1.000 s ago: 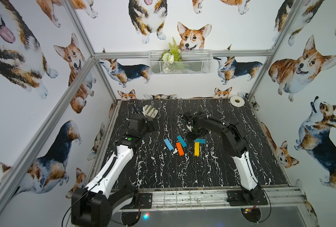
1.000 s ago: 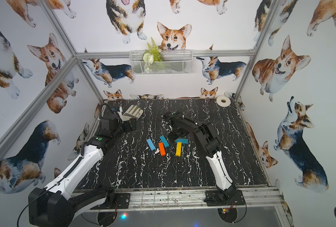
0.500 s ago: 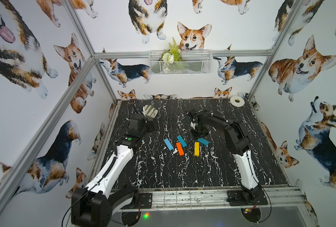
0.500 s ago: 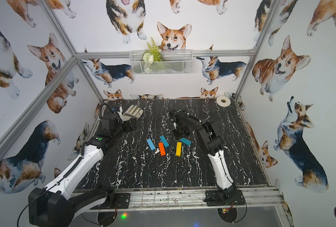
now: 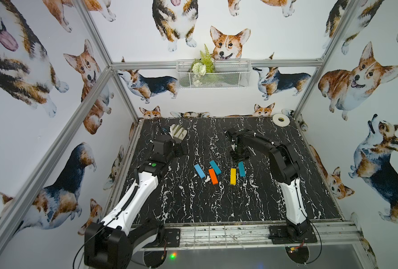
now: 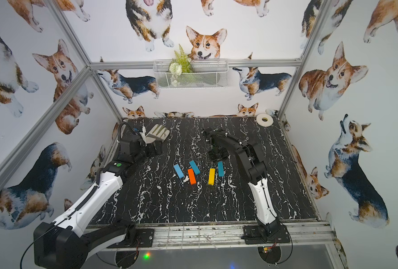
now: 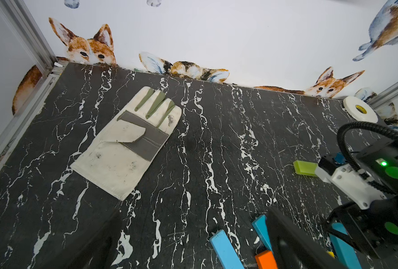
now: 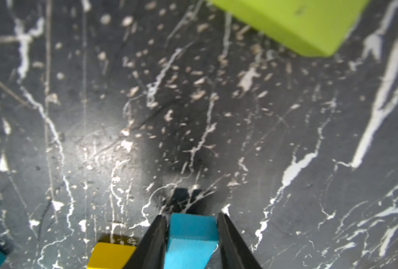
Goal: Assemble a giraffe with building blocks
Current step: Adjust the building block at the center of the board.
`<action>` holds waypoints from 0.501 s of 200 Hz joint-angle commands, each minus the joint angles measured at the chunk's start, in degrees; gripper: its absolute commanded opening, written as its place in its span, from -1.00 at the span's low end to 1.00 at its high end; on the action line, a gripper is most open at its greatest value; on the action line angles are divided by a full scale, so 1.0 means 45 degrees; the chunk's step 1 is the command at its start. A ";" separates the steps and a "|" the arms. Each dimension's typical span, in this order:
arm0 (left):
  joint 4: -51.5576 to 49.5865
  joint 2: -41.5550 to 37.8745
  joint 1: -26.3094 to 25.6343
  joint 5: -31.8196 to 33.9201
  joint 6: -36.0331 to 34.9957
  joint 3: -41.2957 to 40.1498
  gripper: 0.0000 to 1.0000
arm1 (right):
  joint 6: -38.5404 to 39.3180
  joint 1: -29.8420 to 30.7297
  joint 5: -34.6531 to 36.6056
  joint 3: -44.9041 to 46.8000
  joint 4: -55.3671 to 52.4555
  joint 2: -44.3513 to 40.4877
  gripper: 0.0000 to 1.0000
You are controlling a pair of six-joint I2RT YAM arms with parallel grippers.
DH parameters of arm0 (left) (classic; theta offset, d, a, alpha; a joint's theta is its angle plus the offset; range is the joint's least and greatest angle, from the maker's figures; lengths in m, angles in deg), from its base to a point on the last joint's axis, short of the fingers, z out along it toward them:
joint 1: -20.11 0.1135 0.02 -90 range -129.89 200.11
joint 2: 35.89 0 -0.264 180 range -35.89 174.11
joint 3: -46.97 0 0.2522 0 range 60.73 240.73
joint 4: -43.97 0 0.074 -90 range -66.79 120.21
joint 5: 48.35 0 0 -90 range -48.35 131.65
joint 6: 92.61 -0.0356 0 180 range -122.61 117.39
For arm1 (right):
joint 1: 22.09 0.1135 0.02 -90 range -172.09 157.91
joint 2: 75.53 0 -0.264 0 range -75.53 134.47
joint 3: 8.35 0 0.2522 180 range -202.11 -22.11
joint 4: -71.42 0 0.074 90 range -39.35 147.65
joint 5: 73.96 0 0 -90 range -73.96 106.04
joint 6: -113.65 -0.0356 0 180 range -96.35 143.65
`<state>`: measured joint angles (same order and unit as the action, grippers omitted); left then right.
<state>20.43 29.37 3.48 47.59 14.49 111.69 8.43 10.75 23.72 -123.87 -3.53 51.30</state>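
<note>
Five building blocks lie mid-table: light blue [image 5: 199, 170], teal [image 5: 215, 167], orange [image 5: 213, 176], yellow [image 5: 233, 176] and a second teal block [image 5: 241, 168]. My right gripper [image 5: 240, 160] is shut on the far end of that second teal block [image 8: 191, 233], which runs alongside the yellow block [image 8: 110, 255]. The lime green block [image 8: 293, 21] lies just beyond it and is hidden under the right arm in both top views. My left gripper [image 5: 181, 149] hovers open and empty left of the blocks, near the glove. No giraffe figure stands assembled.
A white and grey glove [image 5: 178, 131] lies at the back left of the marble table [image 5: 193, 205]. A white tape roll [image 5: 281, 120] sits in the back right corner. A wire basket [image 5: 213, 74] with a plant hangs on the back wall.
My right gripper has closed on the teal block, which lay crosswise beyond the yellow one, and swung it round until it lies alongside the yellow block. The left arm has not moved.
</note>
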 commanded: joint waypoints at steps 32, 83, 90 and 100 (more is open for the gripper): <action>0.0220 0.0030 -0.0095 -0.0035 0.0063 0.0042 1.00 | -0.0742 -0.0052 0.0151 0.0455 -0.0225 -0.0550 0.37; 0.0240 0.0011 -0.0115 -0.0030 0.0067 0.0042 1.00 | -0.1292 -0.0015 -0.0546 0.2250 0.0851 -0.1464 0.27; 0.0240 0.0029 -0.0112 -0.0028 0.0067 0.0033 1.00 | -0.1333 -0.0027 -0.0604 0.2399 0.0981 -0.1458 0.27; 0.0240 0.0030 -0.0123 -0.0029 0.0067 0.0042 1.00 | -0.1382 -0.0017 -0.0706 0.2554 0.1176 -0.1408 0.27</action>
<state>20.43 29.45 3.11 47.57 14.49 111.69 4.27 10.53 21.95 -113.90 -1.04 45.29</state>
